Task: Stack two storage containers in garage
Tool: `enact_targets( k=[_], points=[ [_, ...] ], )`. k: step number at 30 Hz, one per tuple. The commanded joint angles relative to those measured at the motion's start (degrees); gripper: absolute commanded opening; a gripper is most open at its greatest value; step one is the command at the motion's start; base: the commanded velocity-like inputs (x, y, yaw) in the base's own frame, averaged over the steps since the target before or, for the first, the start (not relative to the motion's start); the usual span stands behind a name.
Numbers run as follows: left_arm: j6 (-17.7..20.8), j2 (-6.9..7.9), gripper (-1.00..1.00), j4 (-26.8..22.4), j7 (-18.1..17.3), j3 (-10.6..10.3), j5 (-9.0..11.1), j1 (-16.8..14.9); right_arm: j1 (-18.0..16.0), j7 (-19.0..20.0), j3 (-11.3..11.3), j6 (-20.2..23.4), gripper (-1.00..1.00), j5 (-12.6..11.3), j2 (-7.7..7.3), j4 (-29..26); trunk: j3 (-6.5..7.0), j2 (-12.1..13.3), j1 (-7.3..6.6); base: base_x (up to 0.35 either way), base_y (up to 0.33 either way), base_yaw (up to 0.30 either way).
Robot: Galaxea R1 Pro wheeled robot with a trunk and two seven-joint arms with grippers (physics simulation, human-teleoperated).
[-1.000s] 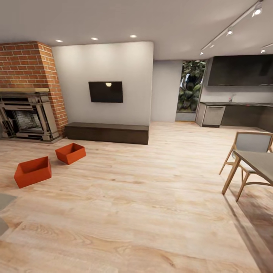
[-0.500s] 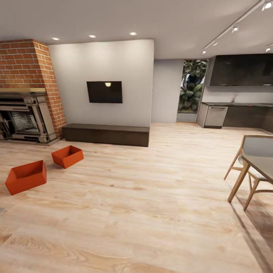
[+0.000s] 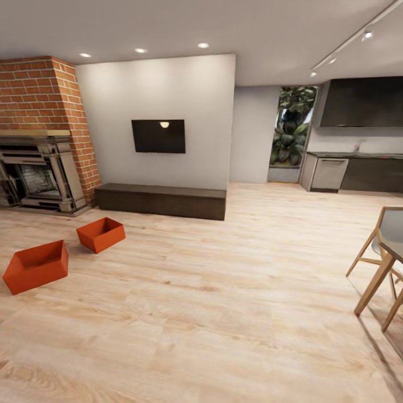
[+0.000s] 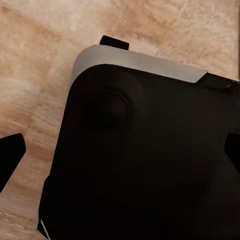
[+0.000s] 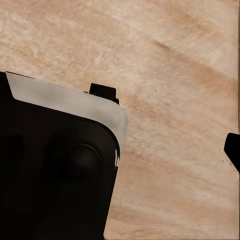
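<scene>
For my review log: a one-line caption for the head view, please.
Two orange-red storage containers sit apart on the living room's wood-plank floor near the brick fireplace.

No writing, label, brand or number can be read anywhere. The two storage containers [image 3: 36, 266] [image 3: 101, 234] have plain orange-red walls. The wall screen [image 3: 159, 136] is dark and blank.

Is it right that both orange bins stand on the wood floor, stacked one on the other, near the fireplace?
Not stacked. In the head view the two bins sit apart, side by side on the wood floor near the fireplace.
</scene>
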Motion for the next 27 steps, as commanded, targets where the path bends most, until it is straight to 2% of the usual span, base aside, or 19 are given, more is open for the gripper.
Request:
enact_targets(
  k=[1, 15, 27],
  points=[
    [0.3, 0.00, 1.00, -0.1, 0.2, 0.1, 0.5, 0.0, -0.1, -0.2, 0.3, -0.3, 1.00, 0.0, -0.02, 0.2, -0.06, 0.0, 0.03, 0.331, 0.000, 0.262],
    [0.3, -0.17, 1.00, -0.1, 0.2, 0.0, 0.5, 0.0, -0.1, -0.2, 0.4, -0.3, 1.00, 0.0, -0.03, 0.2, -0.06, 0.0, 0.03, 0.331, 0.000, 0.264],
    [0.2, -0.19, 1.00, -0.1, 0.2, 0.0, 0.4, 0.0, -0.1, -0.2, 0.6, -0.2, 1.00, 0.2, -0.17, 0.2, -0.06, 0.0, 0.03, 0.331, 0.000, 0.030]
  ],
)
